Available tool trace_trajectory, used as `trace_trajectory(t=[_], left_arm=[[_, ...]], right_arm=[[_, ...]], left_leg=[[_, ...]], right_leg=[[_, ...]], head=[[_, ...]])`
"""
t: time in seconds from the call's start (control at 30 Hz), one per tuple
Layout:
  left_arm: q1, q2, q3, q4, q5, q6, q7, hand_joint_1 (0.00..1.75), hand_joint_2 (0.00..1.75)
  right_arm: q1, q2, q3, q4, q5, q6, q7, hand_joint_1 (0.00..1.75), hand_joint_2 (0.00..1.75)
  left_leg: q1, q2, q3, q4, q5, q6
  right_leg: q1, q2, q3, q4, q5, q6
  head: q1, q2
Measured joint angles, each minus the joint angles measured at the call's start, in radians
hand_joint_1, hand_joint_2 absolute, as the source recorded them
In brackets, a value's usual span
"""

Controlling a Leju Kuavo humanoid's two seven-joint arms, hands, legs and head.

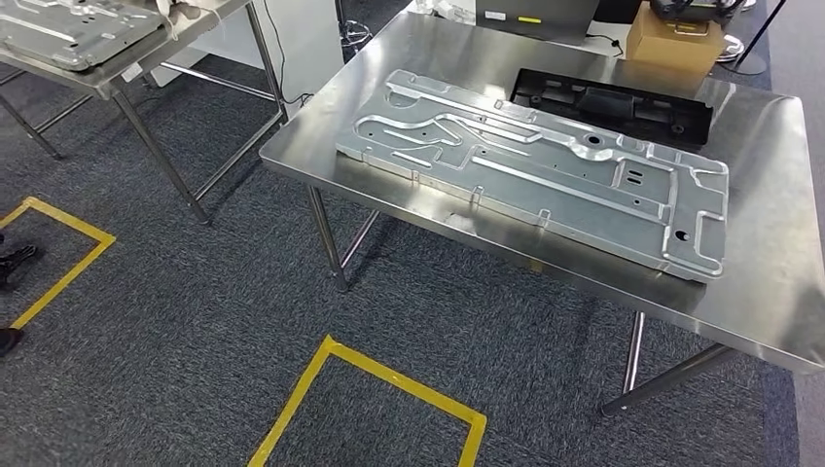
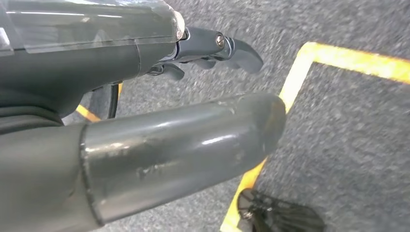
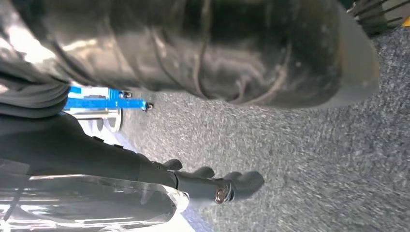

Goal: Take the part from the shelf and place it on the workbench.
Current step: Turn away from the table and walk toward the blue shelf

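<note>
both hands, left hand and right hand, hang with fingers apart, holding nothing; likely the approach step: next, reach the metal part on the workbench.

1. A cardboard box sits at the far edge.
2. A black plastic panel lies near it.
3. Yellow tape outlines squares on the grey carpet.

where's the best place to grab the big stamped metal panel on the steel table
Probably by its long near edge, from the table's front: the panel lies flat, too broad to span, and that edge sits close to the steel table's rim. A black part crowds the far side. One hand toward each end should keep it level.
</note>
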Motion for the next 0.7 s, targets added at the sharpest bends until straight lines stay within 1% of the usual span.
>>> trace_trajectory(t=[0.03,0.07,0.1,0.13,0.17,0.2,0.23,0.27,0.3,0.33,0.37,0.4,0.43,0.47,0.5,0.53,0.57,0.6,0.63,0.67,0.7], left_arm=[[0.002,0.0,0.0,0.0,0.0,0.0,0.0,0.0,0.0],[0.001,-0.001,0.0,0.0,-0.001,0.0,0.0,0.0,0.0],[0.0,-0.001,0.0,0.0,-0.001,0.001,0.0,0.0,0.0],[-0.002,-0.001,0.0,0.0,-0.001,0.001,0.0,0.0,0.0],[-0.003,-0.001,0.0,0.0,-0.001,0.001,0.0,0.0,0.0],[-0.003,0.0,0.0,0.0,-0.001,0.002,0.0,0.0,0.0],[-0.001,0.0,0.0,0.0,-0.001,0.002,0.001,0.0,0.0],[0.0,0.0,0.0,0.0,-0.001,0.002,0.001,0.0,0.0],[0.001,0.0,0.0,0.0,-0.001,0.002,0.001,0.0,0.0],[0.0,0.0,0.0,0.0,-0.001,0.002,0.001,0.0,0.0],[-0.002,0.0,0.0,0.0,-0.001,0.002,0.001,0.0,0.0],[-0.004,0.0,0.0,0.0,-0.001,0.002,0.001,0.0,0.0],[-0.005,0.0,0.0,0.0,-0.001,0.002,0.001,0.0,0.0],[-0.004,0.0,0.0,0.0,-0.001,0.002,0.001,0.0,0.0],[-0.002,0.0,0.0,0.0,-0.001,0.002,0.001,0.0,0.0],[0.001,0.0,0.0,0.0,-0.001,0.002,0.002,0.0,0.0],[0.001,0.0,0.0,0.0,-0.001,0.002,0.002,0.0,0.0],[-0.001,0.0,0.0,0.0,-0.001,0.002,0.002,0.0,0.0],[-0.003,0.0,0.0,0.0,-0.001,0.002,0.003,0.0,0.0],[-0.005,0.0,0.0,0.0,-0.001,0.002,0.003,0.0,0.0],[-0.005,0.0,0.0,0.0,0.0,0.002,0.003,0.0,0.0]], right_arm=[[-0.001,0.0,0.0,0.0,0.002,0.005,-0.002,0.0,0.0],[-0.001,0.0,0.0,0.0,0.003,0.009,-0.003,0.0,0.0],[0.001,-0.001,0.0,0.0,0.005,0.013,-0.003,0.0,0.0],[0.002,-0.001,0.0,0.0,0.007,0.017,-0.002,0.0,0.0],[0.003,-0.002,0.0,0.0,0.01,0.019,-0.002,0.0,0.0],[0.003,-0.002,0.0,0.001,0.012,0.021,-0.001,0.0,0.0],[0.002,-0.003,0.0,0.001,0.014,0.022,0.0,0.0,0.0],[0.002,-0.003,0.0,0.001,0.015,0.022,0.0,0.0,0.0],[0.001,-0.003,0.0,0.001,0.016,0.022,0.001,0.0,0.0],[0.0,-0.004,0.0,0.001,0.016,0.022,0.001,0.0,0.0],[0.0,-0.004,0.0,0.001,0.017,0.022,0.001,0.0,0.0],[0.0,-0.004,0.0,0.001,0.017,0.022,0.001,0.0,0.0],[-0.001,-0.004,0.0,0.001,0.017,0.022,0.002,0.0,0.0],[-0.002,-0.004,0.0,0.001,0.017,0.022,0.002,0.0,0.0],[-0.004,-0.004,0.0,0.001,0.017,0.022,0.002,0.0,0.0],[-0.005,-0.005,0.0,0.001,0.017,0.022,0.003,0.0,0.0],[-0.006,-0.005,0.0,0.001,0.018,0.023,0.004,0.0,0.0],[-0.005,-0.006,0.0,0.002,0.019,0.025,0.005,0.0,0.0],[-0.004,-0.006,0.0,0.002,0.02,0.026,0.008,0.0,0.0],[-0.003,-0.006,0.0,0.004,0.023,0.028,0.012,0.0,0.0],[-0.002,-0.006,0.001,0.005,0.026,0.029,0.017,0.0,0.0]], left_leg=[[0.0,0.015,-0.007,0.012,-0.009,-0.005],[0.0,0.037,-0.022,0.043,-0.03,-0.009],[0.001,0.064,-0.046,0.096,-0.062,-0.011],[0.001,0.082,-0.076,0.163,-0.097,-0.015],[0.001,0.089,-0.104,0.227,-0.126,-0.018],[0.001,0.092,-0.121,0.27,-0.138,-0.02],[0.001,0.094,-0.119,0.275,-0.13,-0.02],[0.001,0.098,-0.097,0.239,-0.106,-0.019],[0.001,0.11,-0.057,0.17,-0.071,-0.016],[-0.003,0.133,-0.017,0.098,-0.047,-0.013],[-0.007,0.153,0.014,0.038,-0.03,-0.007],[-0.012,0.168,0.031,0.004,-0.024,-0.002],[-0.016,0.173,0.032,-0.006,-0.028,0.003],[-0.017,0.163,0.028,-0.007,-0.025,0.008],[-0.015,0.154,0.027,-0.01,-0.023,0.013],[-0.012,0.144,0.027,-0.012,-0.02,0.019],[-0.009,0.135,0.026,-0.015,-0.016,0.026],[-0.007,0.125,0.026,-0.017,-0.013,0.032],[-0.008,0.113,0.023,-0.017,-0.011,0.036],[-0.008,0.102,0.021,-0.016,-0.009,0.038],[-0.009,0.089,0.02,-0.016,-0.009,0.039]], right_leg=[[-0.001,-0.011,0.001,-0.005,0.004,-0.007],[-0.002,-0.024,0.002,-0.01,0.007,-0.014],[-0.001,-0.038,0.001,-0.012,0.009,-0.018],[0.001,-0.051,-0.001,-0.012,0.009,-0.021],[0.003,-0.065,-0.003,-0.012,0.009,-0.022],[0.005,-0.079,-0.005,-0.011,0.009,-0.022],[0.006,-0.091,-0.005,-0.01,0.008,-0.022],[0.006,-0.102,-0.004,-0.01,0.007,-0.022],[0.007,-0.113,-0.002,-0.009,0.005,-0.021],[0.009,-0.124,0.001,-0.009,0.003,-0.018],[0.012,-0.134,0.003,-0.007,0.001,-0.015],[0.015,-0.144,0.004,-0.007,-0.001,-0.011],[0.017,-0.153,0.004,-0.006,-0.002,-0.008],[0.018,-0.162,0.006,-0.006,-0.002,-0.004],[0.017,-0.163,0.007,-0.004,-0.005,0.0],[0.016,-0.147,0.004,0.005,-0.015,0.006],[0.014,-0.121,-0.006,0.033,-0.037,0.01],[0.011,-0.09,-0.028,0.08,-0.069,0.014],[0.009,-0.065,-0.058,0.145,-0.104,0.015],[0.008,-0.053,-0.091,0.213,-0.134,0.016],[0.008,-0.048,-0.116,0.263,-0.147,0.016]], head=[[-0.001,0.0],[-0.002,0.0],[-0.002,0.0],[-0.003,0.0],[-0.003,0.0],[-0.003,0.0],[-0.003,0.0],[-0.003,0.0],[-0.003,0.0],[-0.003,0.0],[-0.003,0.0],[-0.003,0.0],[-0.003,0.0],[-0.003,0.0],[-0.003,0.0],[-0.003,0.0],[-0.003,0.0],[-0.002,0.0],[-0.002,0.0],[-0.002,0.0],[-0.002,0.0]])
